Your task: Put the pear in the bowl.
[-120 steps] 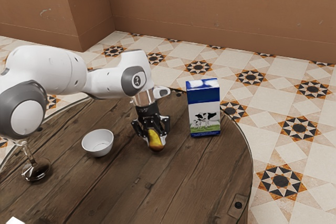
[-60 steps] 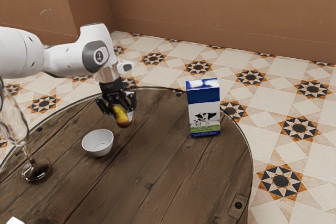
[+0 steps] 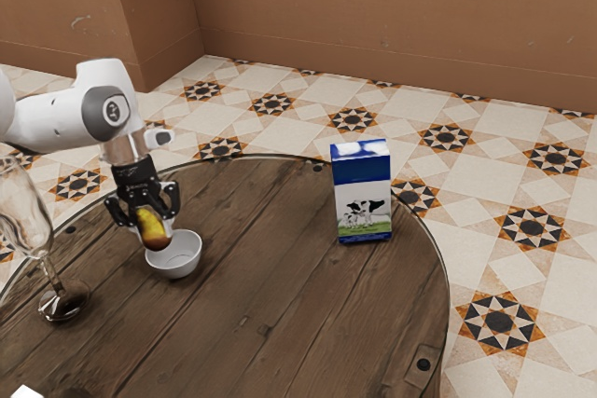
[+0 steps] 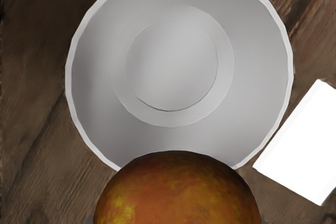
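- Tool [image 3: 155, 232]: grasping the pear, one finger on each side of it; the hand points downward above the table [image 3: 280, 314].
- Pear [image 3: 152, 222]: held aloft in the tool, with its long axis sloping and its rounded, reddish end lowermost. In the wrist view the same end overlaps the near part of the bowl's rim.
- Bowl [image 3: 176, 267]: upright, empty and just beside the pear's line of descent. The decisive relation is an offset: the middle of the bowl lies towards the exterior view's right of the pear, while the pear hangs by the rim on the exterior view's left. Whether fruit and rim touch cannot be told.
- Coming move (judged): a short carry across the rim, from the exterior view's left to its right, until the pear's lower end stands over the hollow; then a lowering and a release. The transport appears nearly complete, the placing not yet done.
- Hazard (judged): a release at the present offset could land the pear on the rim, tipping the bowl or sending the fruit outside; the rounded form may also roll.
- Stemmed glass [image 3: 24, 210]: upright, farther towards the exterior view's left, away from the proposed path.
- Milk carton [image 3: 362, 195]: upright, well apart, on the exterior view's right of the bowl.
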Robot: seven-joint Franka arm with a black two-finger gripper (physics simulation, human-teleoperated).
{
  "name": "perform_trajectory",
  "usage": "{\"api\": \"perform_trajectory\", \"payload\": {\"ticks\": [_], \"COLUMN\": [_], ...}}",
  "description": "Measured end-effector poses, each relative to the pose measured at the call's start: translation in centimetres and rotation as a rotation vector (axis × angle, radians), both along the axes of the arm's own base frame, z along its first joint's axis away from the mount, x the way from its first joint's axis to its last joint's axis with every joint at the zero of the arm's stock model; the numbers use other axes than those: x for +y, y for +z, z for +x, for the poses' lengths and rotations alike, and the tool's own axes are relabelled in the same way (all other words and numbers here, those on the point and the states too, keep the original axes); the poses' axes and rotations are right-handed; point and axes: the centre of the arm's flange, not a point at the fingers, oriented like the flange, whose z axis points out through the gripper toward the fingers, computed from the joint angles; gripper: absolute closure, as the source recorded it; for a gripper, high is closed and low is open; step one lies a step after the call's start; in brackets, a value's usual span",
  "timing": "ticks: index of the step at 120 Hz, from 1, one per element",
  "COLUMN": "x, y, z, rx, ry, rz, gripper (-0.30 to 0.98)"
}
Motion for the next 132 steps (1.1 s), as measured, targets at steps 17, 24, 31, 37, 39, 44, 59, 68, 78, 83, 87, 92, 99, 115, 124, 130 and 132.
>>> {"api": "perform_trajectory", "payload": {"ticks": [17, 24, 31, 37, 39, 44, 59, 68, 78, 83, 87, 92, 99, 115, 124, 130, 132], "x": [0.2, 0.3, 0.5, 0.7, 0.7, 0.7, 0.8, 0.8, 0.5, 0.0, -0.6, -1.3, -2.2, -5.7, -7.2, -7.6, -7.7], "y": [0.2, -0.4, -0.8, -1.0, -1.1, -1.3, -1.4, -1.4, -0.5, 0.9, 2.1, 3.7, 6.6, 14.6, 19.3, 21.2, 21.7], "z": [1.7, 2.0, 2.4, 2.7, 2.8, 2.9, 3.2, 3.3, 3.4, 3.6, 3.9, 4.0, 4.7, 6.1, 4.9, 4.1, 3.7], "rx": [-0.015, -0.008, -0.003, -0.003, -0.003, -0.001, -0.003, -0.004, -0.02, -0.045, -0.067, -0.094, -0.142, -0.267, -0.317, -0.328, -0.331], "ry": [-0.01, -0.01, -0.01, -0.01, -0.01, -0.011, -0.012, -0.013, -0.019, -0.031, -0.046, -0.066, -0.108, -0.232, -0.275, -0.292, -0.297], "rz": [0.013, 0.013, 0.012, 0.013, 0.014, 0.013, 0.012, 0.013, 0.015, 0.022, 0.031, 0.043, 0.084, 0.17, 0.194, 0.201, 0.204], "gripper": [0.4, 0.38, 0.37, 0.37, 0.37, 0.37, 0.24, 0.17, 0.11, 0.09, 0.08, 0.07, 0.05, 0.03, 0.02, 0.02, 0.01]}}
